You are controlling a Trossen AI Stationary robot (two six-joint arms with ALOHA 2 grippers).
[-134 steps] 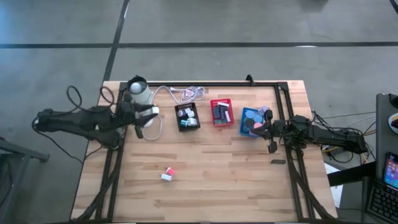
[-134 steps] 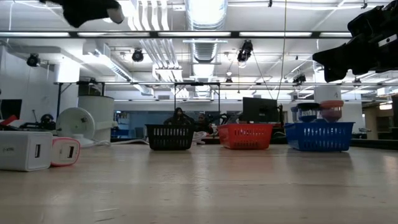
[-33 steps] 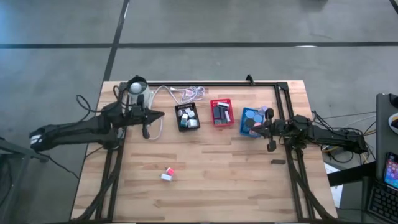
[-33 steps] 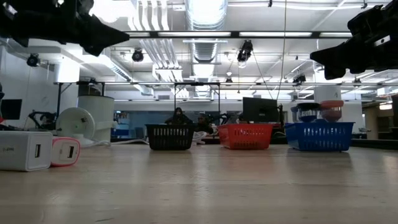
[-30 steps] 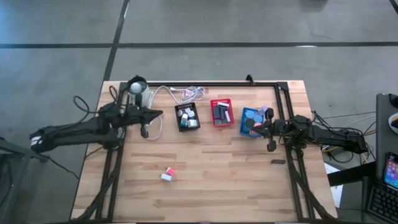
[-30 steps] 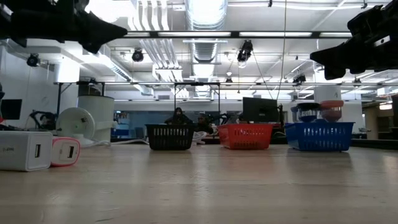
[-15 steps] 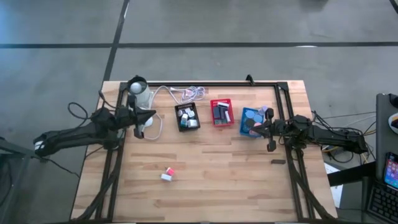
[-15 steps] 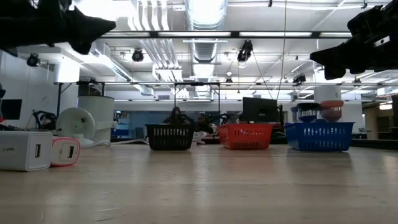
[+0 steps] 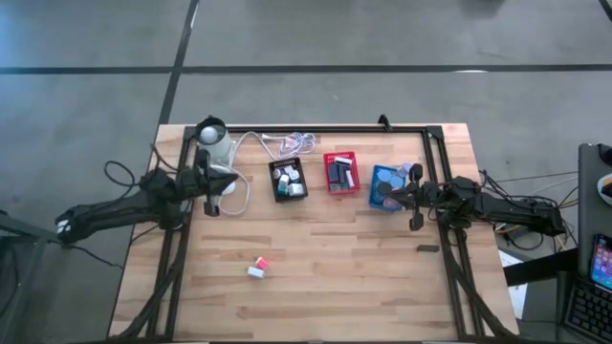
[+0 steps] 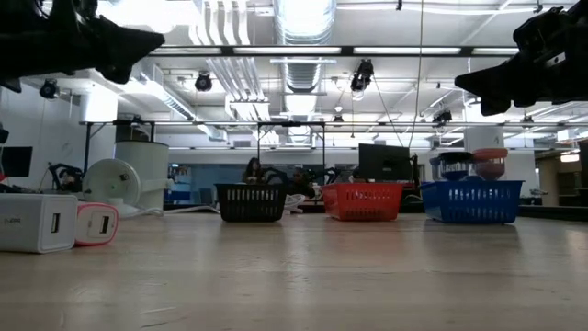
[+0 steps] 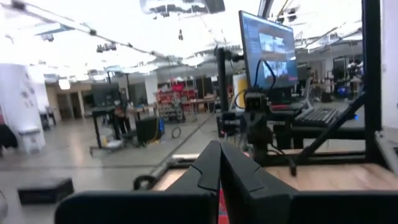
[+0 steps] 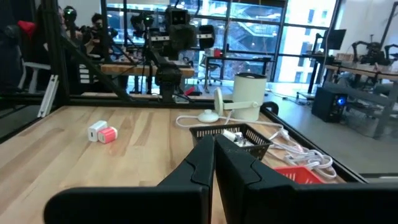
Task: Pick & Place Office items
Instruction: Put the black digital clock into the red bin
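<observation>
Two office items, a white block and a pink block, lie side by side on the wooden table, near its middle front; the low view shows them as white block and pink block. Other items fill the black tray, red tray and blue tray. My left gripper hovers shut and empty at the far left, left of the black tray. My right gripper hovers shut and empty over the blue tray's right side.
A white coiled cable and a white round device sit at the table's far left. A black frame rail runs along the far edge. Bare wood lies around the two blocks. People sit in the room behind.
My left gripper has drawn back toward the table's left edge and sunk a little, and is now shut and empty. The blocks and trays have not moved.
</observation>
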